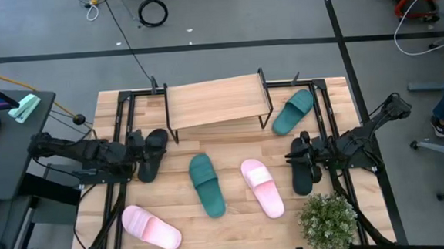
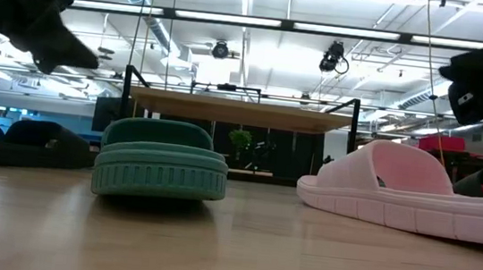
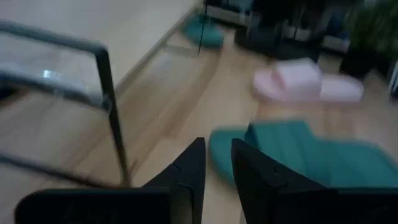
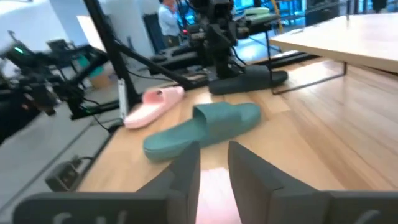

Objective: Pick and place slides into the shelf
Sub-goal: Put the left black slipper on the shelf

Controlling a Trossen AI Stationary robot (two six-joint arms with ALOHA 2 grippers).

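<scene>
The shelf (image 1: 217, 100), a light plank on thin black wire legs, stands at the table's far middle. Six slides lie flat on their soles on the table: black (image 1: 153, 153) at the left, teal (image 1: 206, 184) and pink (image 1: 262, 187) in the middle, pink (image 1: 151, 227) at the near left, teal (image 1: 294, 110) beside the shelf's right legs, black (image 1: 302, 174) at the right. My left gripper (image 1: 140, 149) hovers over the left black slide, and my right gripper (image 1: 296, 157) over the right black slide. Both are raised off the table (image 2: 50, 29) (image 2: 481, 84), fingers close together and holding nothing.
A potted plant (image 1: 328, 222) stands at the table's near right corner. Black frame rails (image 1: 118, 131) run along the table's left and right sides. The shelf's wire leg (image 3: 109, 93) is close to my left gripper. A person (image 4: 168, 18) stands in the room beyond.
</scene>
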